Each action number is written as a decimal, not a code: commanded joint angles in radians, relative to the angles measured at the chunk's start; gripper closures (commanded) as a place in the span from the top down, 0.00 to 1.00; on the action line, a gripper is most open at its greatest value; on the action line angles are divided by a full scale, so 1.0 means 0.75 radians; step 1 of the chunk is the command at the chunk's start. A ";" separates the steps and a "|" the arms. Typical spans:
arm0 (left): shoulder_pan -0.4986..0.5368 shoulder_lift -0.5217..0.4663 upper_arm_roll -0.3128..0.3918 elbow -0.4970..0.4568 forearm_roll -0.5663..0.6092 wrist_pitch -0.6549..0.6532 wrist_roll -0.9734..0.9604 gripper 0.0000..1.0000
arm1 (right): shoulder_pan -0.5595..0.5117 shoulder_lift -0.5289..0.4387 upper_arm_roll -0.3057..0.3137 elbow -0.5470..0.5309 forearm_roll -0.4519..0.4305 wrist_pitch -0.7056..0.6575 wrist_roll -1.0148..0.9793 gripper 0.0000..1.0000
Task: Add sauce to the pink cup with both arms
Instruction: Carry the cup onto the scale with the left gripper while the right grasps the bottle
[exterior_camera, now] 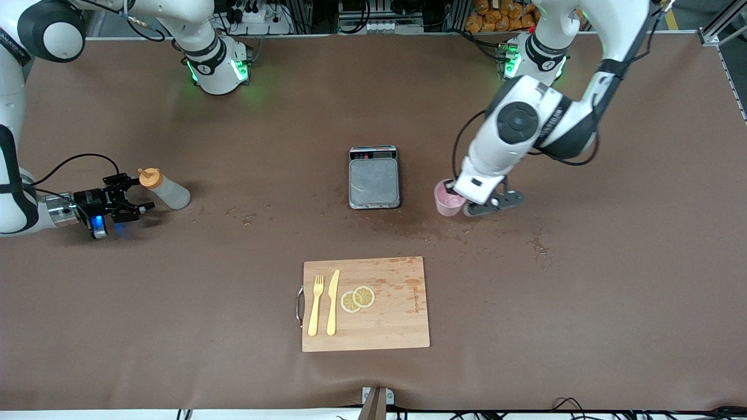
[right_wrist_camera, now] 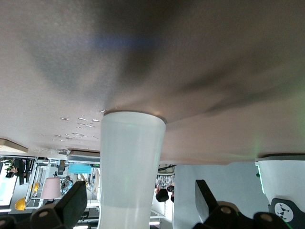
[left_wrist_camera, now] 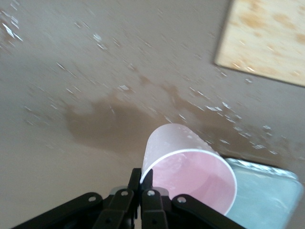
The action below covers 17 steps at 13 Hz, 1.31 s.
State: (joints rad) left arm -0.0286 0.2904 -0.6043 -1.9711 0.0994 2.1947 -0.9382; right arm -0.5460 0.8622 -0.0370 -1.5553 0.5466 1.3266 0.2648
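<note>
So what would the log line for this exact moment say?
left pincer: shut on pink cup beside scale | right pincer: open around sauce bottle | sauce: not yet added

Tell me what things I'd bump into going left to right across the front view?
Right gripper → sauce bottle → fork → knife → lemon slices → pink cup, held by the left gripper.

Pale pink cup [exterior_camera: 446,202]; whitish sauce bottle [exterior_camera: 165,189], orange cap; brown table [exterior_camera: 583,303].
</note>
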 commanded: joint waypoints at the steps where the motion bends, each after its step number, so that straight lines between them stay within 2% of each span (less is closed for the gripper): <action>1: -0.119 0.046 0.004 0.035 0.007 0.062 -0.178 0.00 | -0.014 0.028 0.025 0.020 0.028 -0.059 0.031 1.00; 4: -0.234 0.128 0.004 0.049 0.015 0.196 -0.378 0.00 | 0.026 0.031 0.025 0.000 0.032 -0.106 0.021 1.00; 6: -0.303 0.181 0.010 0.088 0.031 0.209 -0.479 0.00 | 0.041 0.031 0.025 -0.006 0.032 -0.100 0.019 1.00; 13: -0.391 0.257 0.014 0.080 0.035 0.266 -0.582 0.00 | 0.067 0.057 0.025 -0.010 0.042 -0.102 0.013 0.99; 15: -0.393 0.275 0.014 0.084 0.086 0.273 -0.586 0.00 | 0.067 0.057 0.025 -0.010 0.042 -0.108 0.013 0.84; 17: -0.393 0.296 0.014 0.088 0.117 0.275 -0.620 0.00 | 0.067 0.057 0.025 -0.002 0.042 -0.132 0.027 0.55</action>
State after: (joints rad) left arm -0.3133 0.4897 -0.5981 -1.9286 0.1456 2.3922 -1.3640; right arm -0.4945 0.9018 -0.0188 -1.5665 0.5623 1.2506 0.2657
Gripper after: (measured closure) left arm 0.965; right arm 0.154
